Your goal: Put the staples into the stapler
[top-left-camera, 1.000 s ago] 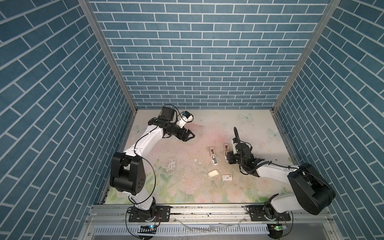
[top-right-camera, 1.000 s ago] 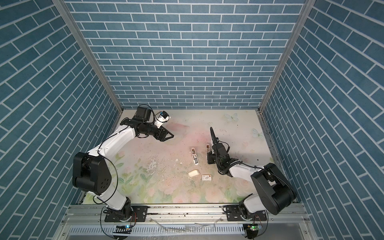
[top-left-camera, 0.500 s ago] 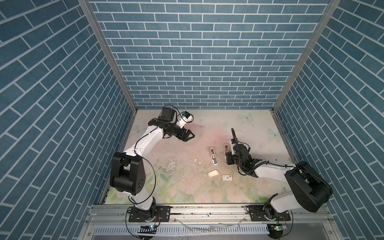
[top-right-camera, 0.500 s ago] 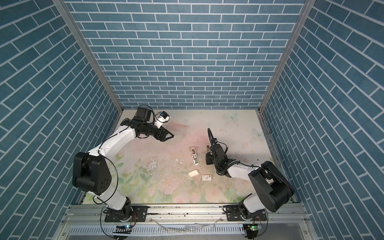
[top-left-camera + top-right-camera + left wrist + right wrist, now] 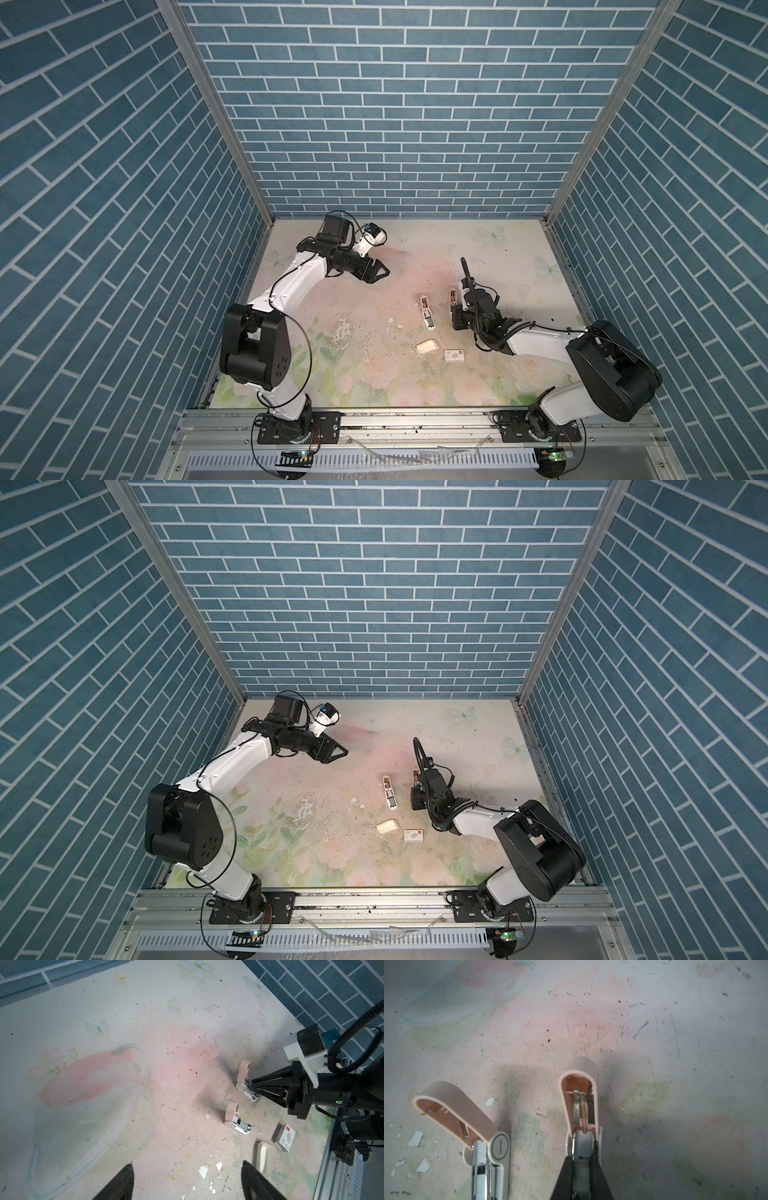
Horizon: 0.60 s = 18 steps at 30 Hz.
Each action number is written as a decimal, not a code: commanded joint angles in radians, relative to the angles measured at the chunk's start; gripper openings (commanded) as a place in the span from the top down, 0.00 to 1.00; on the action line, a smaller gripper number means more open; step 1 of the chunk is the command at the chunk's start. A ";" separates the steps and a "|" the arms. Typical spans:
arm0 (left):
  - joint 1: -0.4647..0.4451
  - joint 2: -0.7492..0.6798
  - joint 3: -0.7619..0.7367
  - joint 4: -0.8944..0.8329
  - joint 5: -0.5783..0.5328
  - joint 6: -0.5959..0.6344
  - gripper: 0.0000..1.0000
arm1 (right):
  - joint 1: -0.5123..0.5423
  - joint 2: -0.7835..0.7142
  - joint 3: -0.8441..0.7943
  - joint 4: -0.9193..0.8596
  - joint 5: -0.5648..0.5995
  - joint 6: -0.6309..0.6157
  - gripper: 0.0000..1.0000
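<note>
Right gripper (image 5: 581,1160) inward; stapler (image 5: 578,1084) between jaws

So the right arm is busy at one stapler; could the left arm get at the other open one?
Probably yes: the left gripper is open, nothing stands between it and that stapler, though the right gripper sits close.

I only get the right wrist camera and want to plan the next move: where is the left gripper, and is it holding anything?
Observer: The left gripper is open and empty, above the back left part of the table.
Operator: Is a staple box around?
Observer: Yes, a small white box lies nearer the front rail than the stapler at your gripper.
Operator: Anything beside it?
Observer: A cream tray, just left of it in both top views, not touching; its contents I cannot tell.
</note>
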 commanded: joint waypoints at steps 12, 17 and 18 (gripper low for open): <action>0.007 -0.003 -0.016 0.002 0.007 0.001 0.18 | 0.018 0.007 0.006 0.006 0.053 0.027 0.87; 0.007 -0.004 -0.017 0.005 0.008 0.000 0.18 | 0.022 0.005 -0.008 0.017 0.070 0.049 0.87; 0.007 -0.004 -0.018 0.006 0.008 -0.001 0.18 | 0.024 0.004 -0.012 0.021 0.072 0.053 0.87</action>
